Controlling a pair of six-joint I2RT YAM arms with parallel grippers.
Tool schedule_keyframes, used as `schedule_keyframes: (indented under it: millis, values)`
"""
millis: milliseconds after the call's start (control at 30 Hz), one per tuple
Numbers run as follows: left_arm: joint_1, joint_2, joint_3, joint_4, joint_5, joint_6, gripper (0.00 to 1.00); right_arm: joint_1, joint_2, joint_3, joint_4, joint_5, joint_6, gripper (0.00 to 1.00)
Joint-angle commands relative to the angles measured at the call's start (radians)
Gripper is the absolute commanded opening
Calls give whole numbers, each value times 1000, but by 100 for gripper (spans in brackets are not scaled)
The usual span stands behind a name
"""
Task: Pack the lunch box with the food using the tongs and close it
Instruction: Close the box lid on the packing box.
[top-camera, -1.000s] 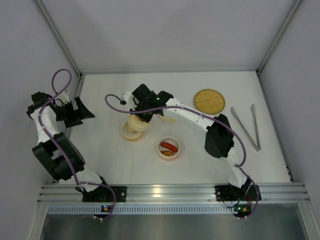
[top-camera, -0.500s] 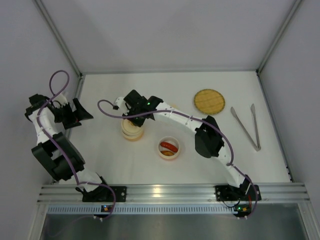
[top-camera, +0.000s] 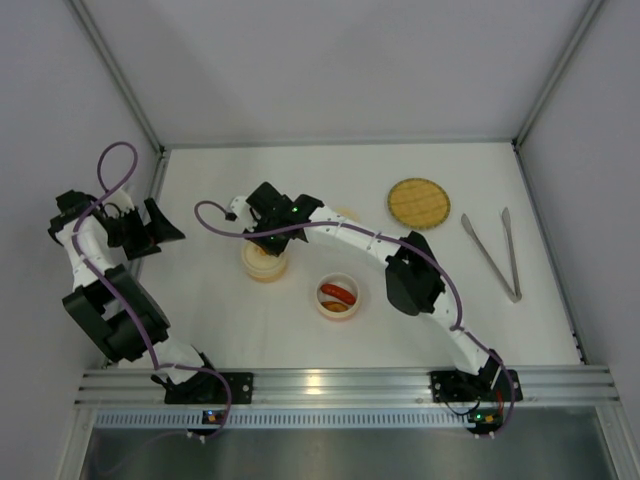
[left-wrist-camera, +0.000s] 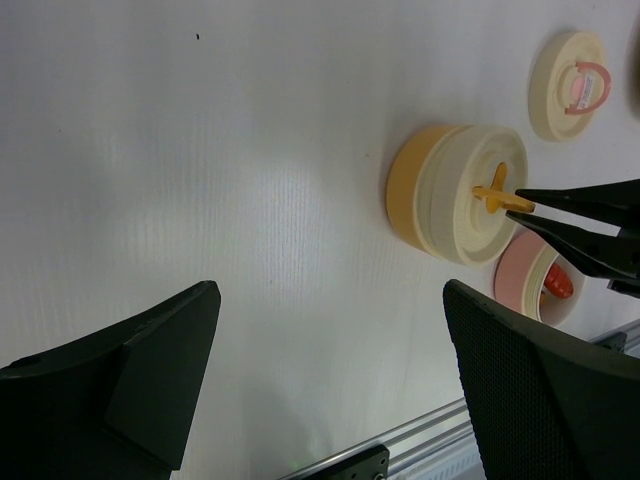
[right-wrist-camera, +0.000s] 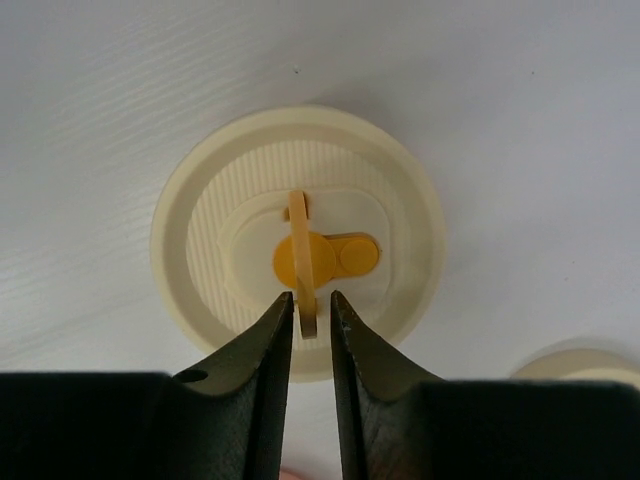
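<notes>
A round woven plate lies flat on the white table, toward the far right corner — tan, with a lattice weave. Pale grey walls close in three sides, and a ribbed aluminium rail runs along the near edge.

We see a white table with a matt, finely ribbed surface. The lunch box looks like smooth plastic. Its cream lid is moulded with fine ridges, and its tab is matt orange-yellow. The jaws of the right gripper are smooth black plastic with a dull sheen. The left gripper has pads with a fine dotted texture. The tongs are bare silver metal, the round plate is woven, and the sausage pieces are glossy.
</notes>
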Motion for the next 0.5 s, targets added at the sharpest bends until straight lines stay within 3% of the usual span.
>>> schedule_keyframes:
  millis: [0,133,333,467]
  values:
    - [9,-26,-7,-17,29,30,98,15,3,56,71,-11,22,22]
    - [8,-28,-8,-19,29,33,98,15,0,57,80,-22,34,29]
    - [9,-32,-7,-39,52,61,98,-3,-68,46,82,-34,88,54]
    - [8,-46,-2,-53,53,100,98,-43,-172,1,94,-59,135,60]
